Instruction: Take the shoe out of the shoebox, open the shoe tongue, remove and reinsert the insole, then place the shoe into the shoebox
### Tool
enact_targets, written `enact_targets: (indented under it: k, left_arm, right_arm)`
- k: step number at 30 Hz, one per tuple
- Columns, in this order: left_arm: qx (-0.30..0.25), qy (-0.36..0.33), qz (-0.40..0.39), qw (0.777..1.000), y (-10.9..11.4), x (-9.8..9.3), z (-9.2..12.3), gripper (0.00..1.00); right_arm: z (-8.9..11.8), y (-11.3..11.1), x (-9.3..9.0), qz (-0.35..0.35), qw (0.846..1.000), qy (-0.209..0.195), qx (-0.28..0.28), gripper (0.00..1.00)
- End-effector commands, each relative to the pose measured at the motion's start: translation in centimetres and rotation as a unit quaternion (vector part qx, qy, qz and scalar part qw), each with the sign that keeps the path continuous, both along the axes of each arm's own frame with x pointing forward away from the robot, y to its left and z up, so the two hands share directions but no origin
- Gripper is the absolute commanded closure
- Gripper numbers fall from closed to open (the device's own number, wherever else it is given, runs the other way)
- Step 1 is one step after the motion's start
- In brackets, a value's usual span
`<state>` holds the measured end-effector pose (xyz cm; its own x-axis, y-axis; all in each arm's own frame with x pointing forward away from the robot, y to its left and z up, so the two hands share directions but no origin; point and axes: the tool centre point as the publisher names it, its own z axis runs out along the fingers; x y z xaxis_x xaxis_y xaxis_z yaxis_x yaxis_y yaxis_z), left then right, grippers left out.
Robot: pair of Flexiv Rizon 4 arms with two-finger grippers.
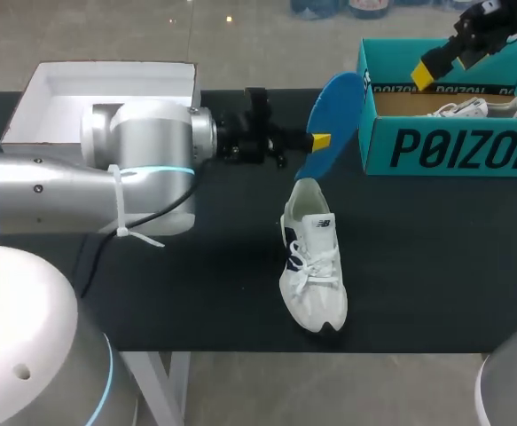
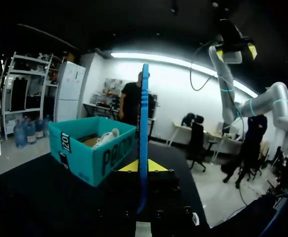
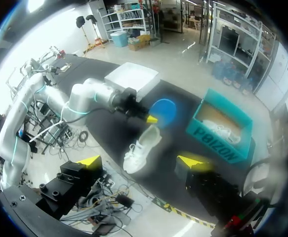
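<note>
So the white shoe (image 1: 314, 266) is out of the box, lying flat on the black table (image 1: 435, 266) roughly mid-table, toe toward the robot's side and heel toward the far edge. The blue insole (image 1: 333, 120) is out of it, held up on edge right over the heel opening. Can't tell whether its lower end touches the shoe.

The left gripper (image 1: 321, 140) comes in from the left and is pinched tight on the insole; in its own wrist view the insole stands edge-on between the two yellow tips.

The teal shoebox (image 1: 453, 146) sits just right of that at the far right of the table, with a second shoe (image 1: 471, 108) inside. The right gripper (image 3: 140, 161) hangs high over the box, fingers spread wide, holding nothing. A white lid (image 1: 107, 93) lies at the far left.
</note>
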<state>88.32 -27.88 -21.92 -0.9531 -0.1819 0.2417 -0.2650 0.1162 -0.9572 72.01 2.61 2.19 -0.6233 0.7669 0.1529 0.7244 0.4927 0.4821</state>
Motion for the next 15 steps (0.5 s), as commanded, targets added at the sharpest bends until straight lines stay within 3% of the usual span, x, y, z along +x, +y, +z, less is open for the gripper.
enact_targets:
  k: [1, 15]
  left_arm:
    - [0.009, 0.088, -0.126, 0.988, 1.2, 0.8, 1.8, 1.00]
    - [-0.112, 0.139, -0.147, 0.973, 2.8, -0.4, 2.1, 1.00]
  right_arm:
    - [0.1, 0.1, 0.2, -0.001, 1.000, 0.002, -0.001, 0.00]
    - [0.1, 0.1, 0.2, -0.001, 1.000, 0.002, -0.001, 0.00]
